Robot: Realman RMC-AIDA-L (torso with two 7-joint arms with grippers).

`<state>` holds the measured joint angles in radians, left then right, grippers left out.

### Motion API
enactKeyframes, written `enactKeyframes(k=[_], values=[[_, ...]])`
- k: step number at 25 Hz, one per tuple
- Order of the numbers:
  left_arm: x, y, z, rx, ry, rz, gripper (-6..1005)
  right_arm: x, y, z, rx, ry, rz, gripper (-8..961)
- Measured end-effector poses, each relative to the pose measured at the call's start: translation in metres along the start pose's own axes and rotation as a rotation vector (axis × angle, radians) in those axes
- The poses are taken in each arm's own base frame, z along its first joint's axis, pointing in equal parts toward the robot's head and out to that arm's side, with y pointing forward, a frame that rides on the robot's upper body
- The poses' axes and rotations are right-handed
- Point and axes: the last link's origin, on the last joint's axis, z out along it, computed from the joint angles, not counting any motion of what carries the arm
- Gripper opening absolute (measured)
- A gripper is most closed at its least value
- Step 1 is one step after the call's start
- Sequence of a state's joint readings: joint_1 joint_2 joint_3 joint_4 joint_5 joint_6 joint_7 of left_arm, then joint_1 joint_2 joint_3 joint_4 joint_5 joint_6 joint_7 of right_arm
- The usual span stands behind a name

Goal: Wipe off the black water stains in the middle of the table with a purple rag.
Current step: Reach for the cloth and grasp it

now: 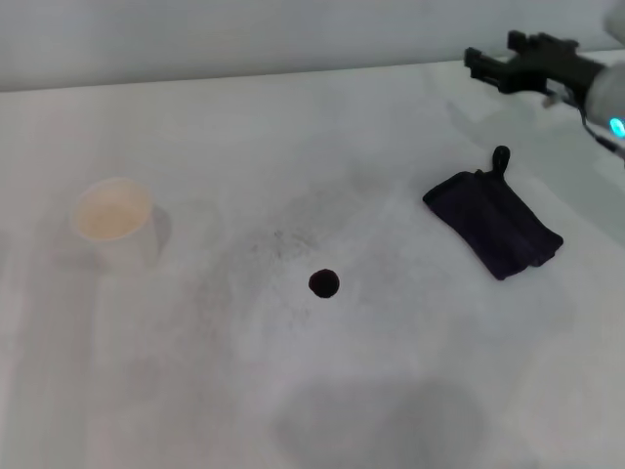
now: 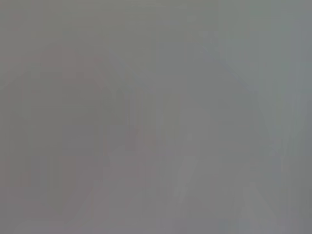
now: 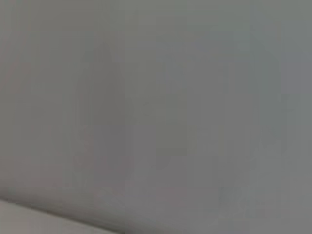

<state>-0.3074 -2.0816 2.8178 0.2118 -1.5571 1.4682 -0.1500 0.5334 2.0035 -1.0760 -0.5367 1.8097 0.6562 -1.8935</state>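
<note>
The black water stain point(image 1: 324, 283) is a small round blot near the middle of the white table point(image 1: 391, 391). The purple rag point(image 1: 492, 222) lies folded on the table to the right of the blot, its loop at the far corner. My right gripper point(image 1: 480, 66) hovers at the far right, above and beyond the rag, apart from it, with nothing in it. My left gripper is out of view. Both wrist views show a plain grey surface, the right one also an edge and a paler strip at its lower left.
A white paper cup point(image 1: 114, 223) stands on the left side of the table. Faint grey speckled smudges point(image 1: 273, 239) spread around the blot. The table's far edge meets a pale wall at the back.
</note>
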Motion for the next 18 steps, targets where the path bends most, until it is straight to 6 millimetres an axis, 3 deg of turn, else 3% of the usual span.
enactKeyframes(k=[9, 18], values=[[0.003, -0.026, 0.033, 0.121, -0.015, 0.032, 881, -0.050, 0.026, 0.001, -0.057, 0.181, -0.139, 727], [0.009, -0.041, 0.043, 0.149, -0.015, 0.091, 881, -0.070, 0.073, -0.007, -0.109, 0.433, -0.258, 726]])
